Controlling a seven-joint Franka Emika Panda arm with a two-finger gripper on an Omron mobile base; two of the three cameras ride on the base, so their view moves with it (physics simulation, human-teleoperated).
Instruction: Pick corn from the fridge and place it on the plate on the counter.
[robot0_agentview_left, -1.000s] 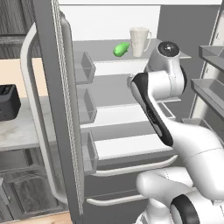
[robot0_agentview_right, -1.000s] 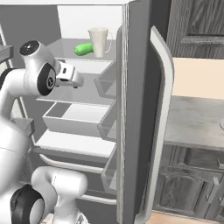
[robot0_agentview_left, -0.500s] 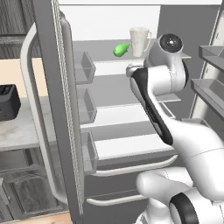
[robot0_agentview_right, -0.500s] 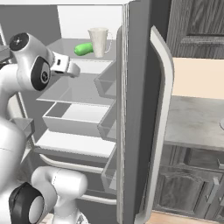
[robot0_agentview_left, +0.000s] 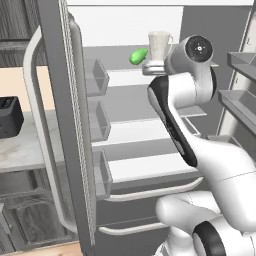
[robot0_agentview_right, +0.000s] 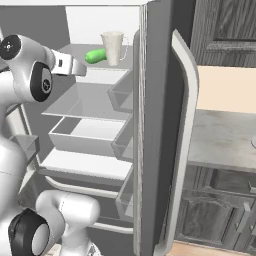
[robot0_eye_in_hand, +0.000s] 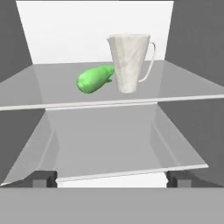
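Green corn (robot0_eye_in_hand: 93, 79) lies on the fridge (robot0_agentview_left: 60, 125) top shelf, touching the white mug (robot0_eye_in_hand: 129, 61) – gripper (robot0_eye_in_hand: 112, 178) jaws spread wide, empty | facing the shelf, well short of the corn

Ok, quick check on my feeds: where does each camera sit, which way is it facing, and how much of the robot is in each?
Left base view: behind the arm to its left, looking forward into the open fridge; arm fills the right side, reaching toward the corn and mug.
Right base view: behind the arm to its right, facing the same shelves; arm at left, counter at right.
Hand view: on the hand, facing the top shelf; two open fingertips at the bottom.
All three share the corn beside the mug.
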